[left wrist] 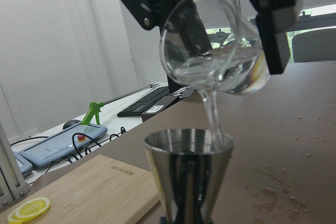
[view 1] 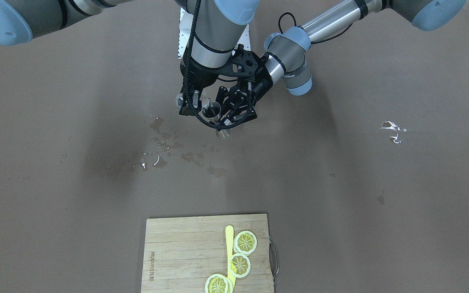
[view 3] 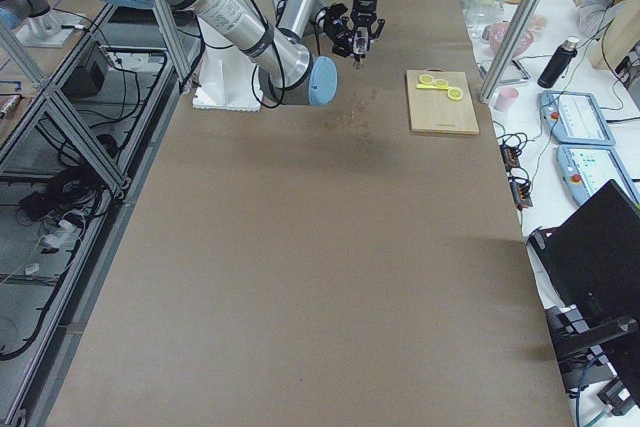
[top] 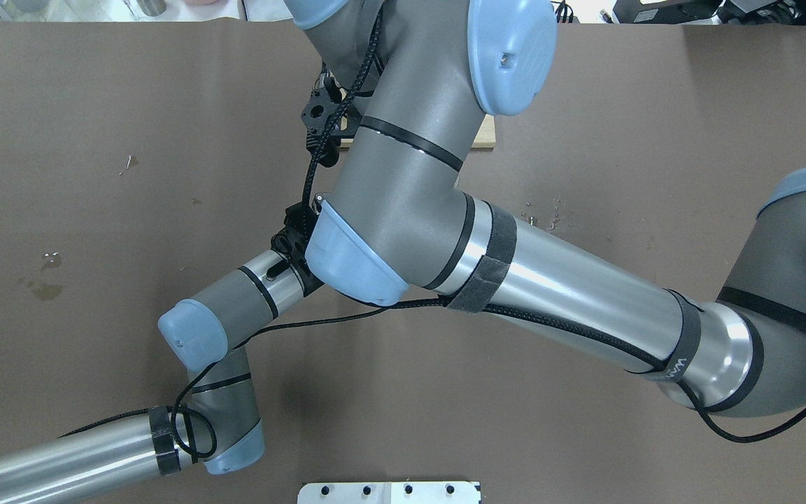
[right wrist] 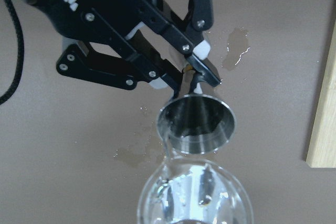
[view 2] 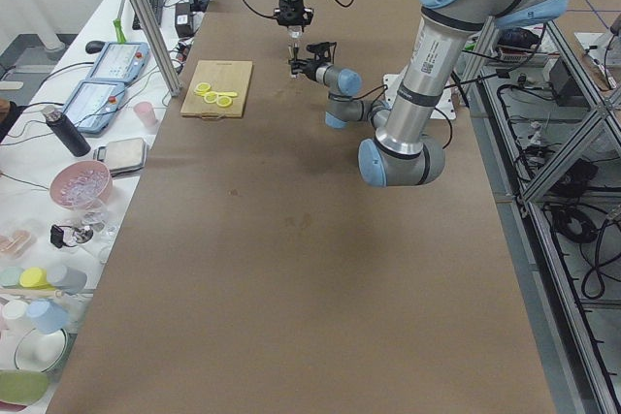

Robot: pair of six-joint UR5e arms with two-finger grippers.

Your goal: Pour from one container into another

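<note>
Closest to the overhead lens, the bulky right arm [top: 410, 161] hangs over the brown table [view 1: 381, 203] above the steel jigger [right wrist: 197, 121], and well apart from that jigger, on the operators' side, lies a wooden cutting board [view 1: 185, 252] bearing lemon slices [view 1: 245, 242]. Its right gripper [left wrist: 228, 35] is clamped on a tilted glass beaker [left wrist: 215, 45] just above the jigger's rim, while the left gripper [right wrist: 195, 77] pinches the jigger upright just below its cup. From the beaker's lip a thin stream of water [left wrist: 212, 114] falls into the jigger, and small wet patches [view 1: 165, 142] spot the table near it.
</note>
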